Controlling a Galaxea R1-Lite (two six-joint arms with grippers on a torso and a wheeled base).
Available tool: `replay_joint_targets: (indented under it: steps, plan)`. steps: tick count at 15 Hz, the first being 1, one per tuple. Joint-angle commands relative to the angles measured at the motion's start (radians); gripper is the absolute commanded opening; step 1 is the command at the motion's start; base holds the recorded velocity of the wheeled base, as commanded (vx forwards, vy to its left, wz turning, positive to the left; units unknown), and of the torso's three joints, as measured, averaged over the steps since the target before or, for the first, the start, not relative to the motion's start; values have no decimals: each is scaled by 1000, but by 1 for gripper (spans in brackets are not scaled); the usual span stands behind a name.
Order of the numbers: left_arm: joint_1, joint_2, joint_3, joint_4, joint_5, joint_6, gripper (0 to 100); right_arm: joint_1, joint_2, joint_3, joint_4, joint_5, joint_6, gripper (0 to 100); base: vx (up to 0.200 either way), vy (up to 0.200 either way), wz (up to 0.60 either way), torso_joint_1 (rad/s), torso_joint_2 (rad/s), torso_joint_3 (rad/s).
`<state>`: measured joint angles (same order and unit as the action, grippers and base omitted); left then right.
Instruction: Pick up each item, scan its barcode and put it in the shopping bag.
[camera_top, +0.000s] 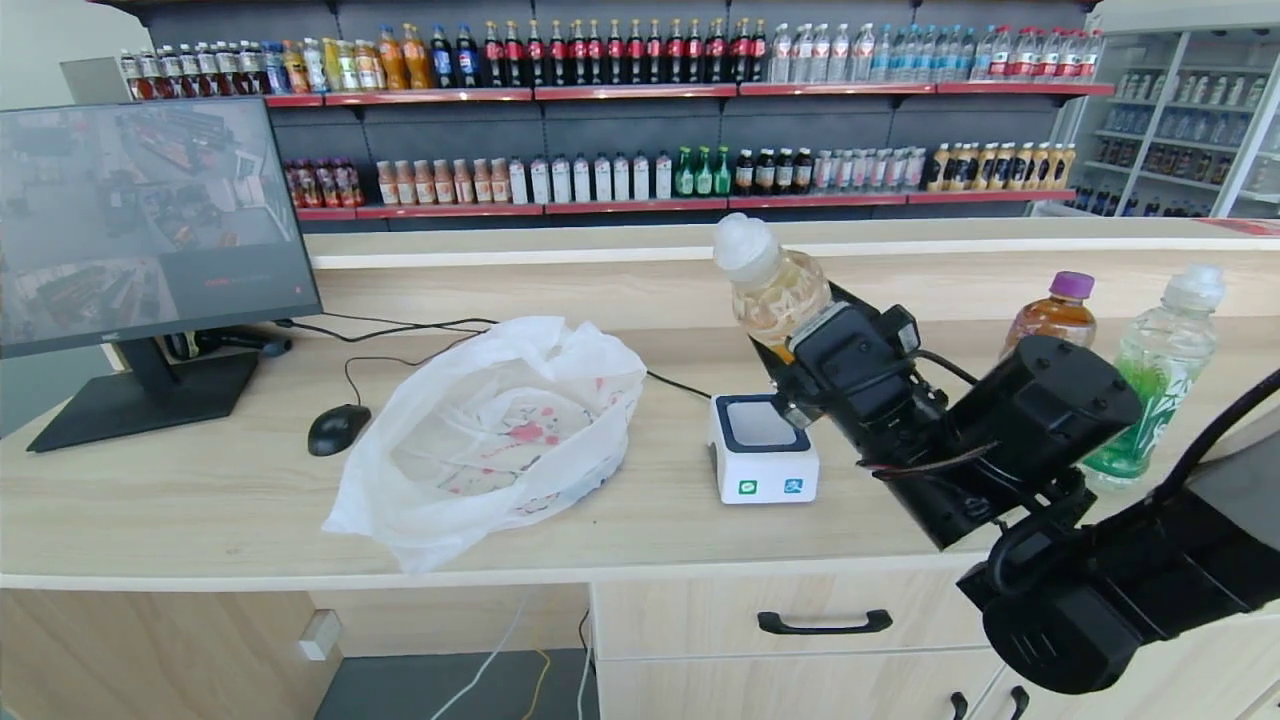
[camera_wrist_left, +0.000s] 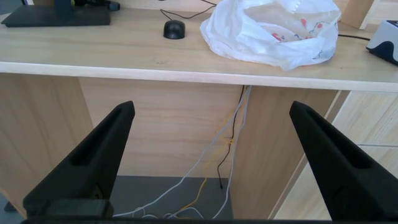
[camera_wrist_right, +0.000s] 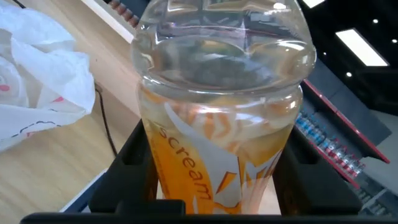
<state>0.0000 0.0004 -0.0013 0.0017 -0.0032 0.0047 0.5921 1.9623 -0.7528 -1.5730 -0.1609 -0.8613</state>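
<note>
Bottle (camera_top: 772, 285) is clamped by its lower half in my right fingers (camera_wrist_right: 130, 162), off the bench (camera_top: 200, 500), cap tipped toward 11 o'clock. My left fingers (camera_wrist_left: 93, 155) hang spread wide and empty below the bench edge. The shopping bag (camera_top: 490, 430) lies open at 9 o'clock of the scanner (camera_top: 762, 450), which sits just under the bottle at its 6 o'clock. I judge the label must turn down toward that window.
</note>
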Motion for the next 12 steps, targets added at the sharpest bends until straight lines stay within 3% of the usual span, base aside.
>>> replay_joint_targets:
  steps: [1,8,12]
  plan:
    - [0,0,0,0,0,0,100,18,32,-26,2,7,-10,0,0,0,0,0,0,0]
    - [0,0,0,0,0,0,100,58,118,-31,2,38,-116,0,0,0,0,0,0,0]
    - [0,0,0,0,0,0,100,57,164,-103,2,41,-151,0,0,0,0,0,0,0]
